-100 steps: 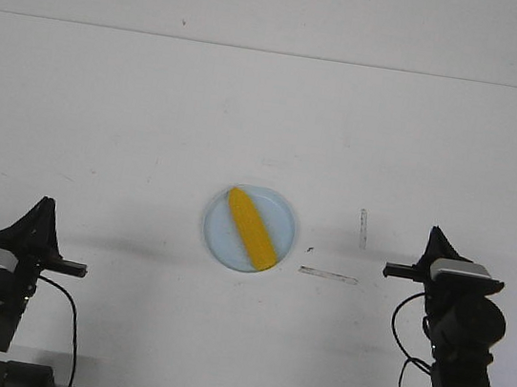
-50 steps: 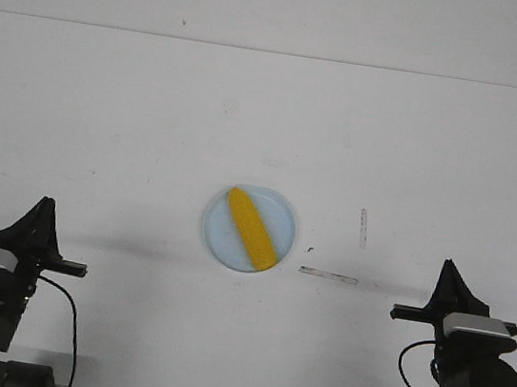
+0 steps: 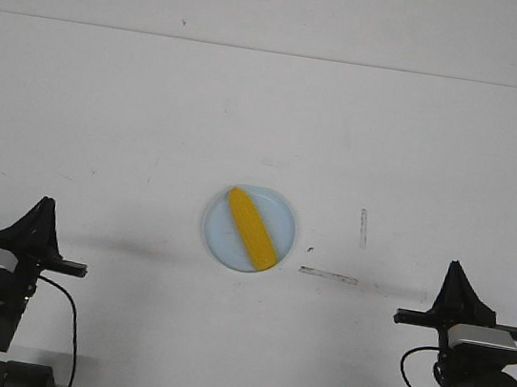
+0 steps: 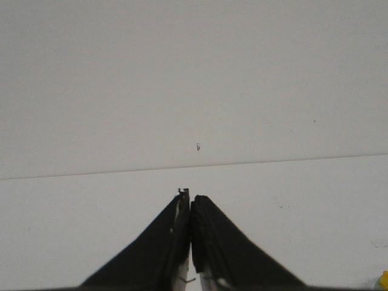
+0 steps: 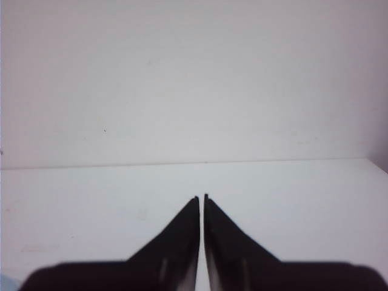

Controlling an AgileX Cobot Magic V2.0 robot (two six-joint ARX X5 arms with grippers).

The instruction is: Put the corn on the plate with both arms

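Note:
The yellow corn (image 3: 252,228) lies diagonally on the pale light-blue plate (image 3: 283,218) in the middle of the white table. My left gripper (image 3: 45,205) is shut and empty at the near left, well away from the plate; in the left wrist view (image 4: 190,196) its jaws press together over bare table. A yellow sliver, probably the corn (image 4: 384,280), shows at that view's edge. My right gripper (image 3: 456,268) is shut and empty at the near right, also apart from the plate; in the right wrist view (image 5: 201,197) its jaws are together.
Two strips of clear tape (image 3: 328,275) (image 3: 362,227) lie on the table right of the plate. A small dark speck (image 3: 310,250) sits near them. The table's far edge meets a white wall (image 3: 285,5).
My right arm has drawn back toward the near right corner and lowered, away from the plate. The left arm, corn and plate have not moved.

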